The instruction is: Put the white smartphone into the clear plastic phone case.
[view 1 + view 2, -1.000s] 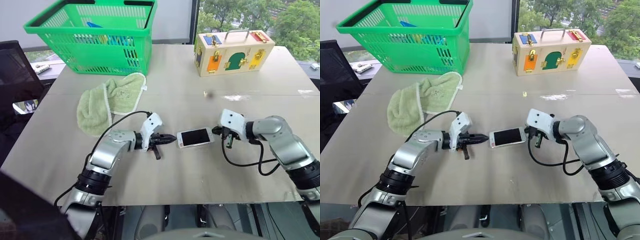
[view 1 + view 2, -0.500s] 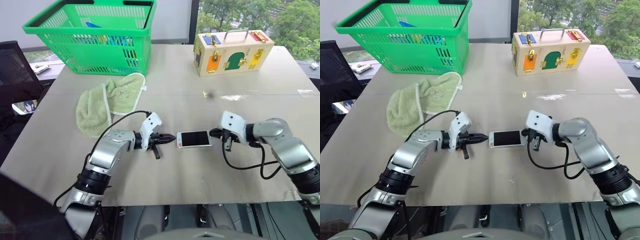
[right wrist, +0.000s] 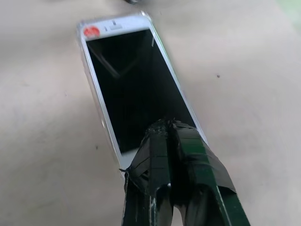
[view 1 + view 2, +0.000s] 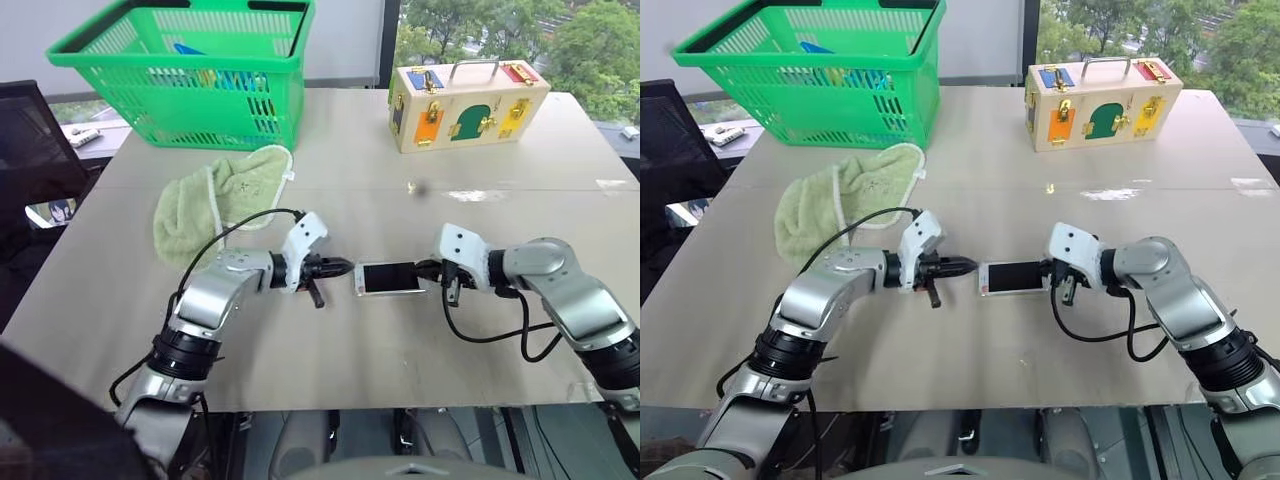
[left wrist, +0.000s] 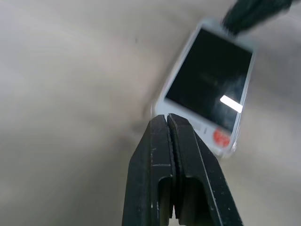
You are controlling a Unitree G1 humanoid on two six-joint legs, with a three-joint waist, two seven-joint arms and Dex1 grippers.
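We're watching the table (image 4: 330,130), where the white smartphone (image 4: 390,278) is lying flat mid-table between our 2 grippers. Left gripper (image 4: 345,268) and right gripper (image 4: 425,268), both pinched closed and empty, are bracketing its ends, probably to seat it.

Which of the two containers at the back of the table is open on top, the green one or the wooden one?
The green basket, at the back left: its top is open, showing things inside. The wooden box, back right, is shut, with latches on its front.

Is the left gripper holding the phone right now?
No: the left gripper is shut on nothing, its tips pointing at the near end of the white smartphone lying flat on the table.
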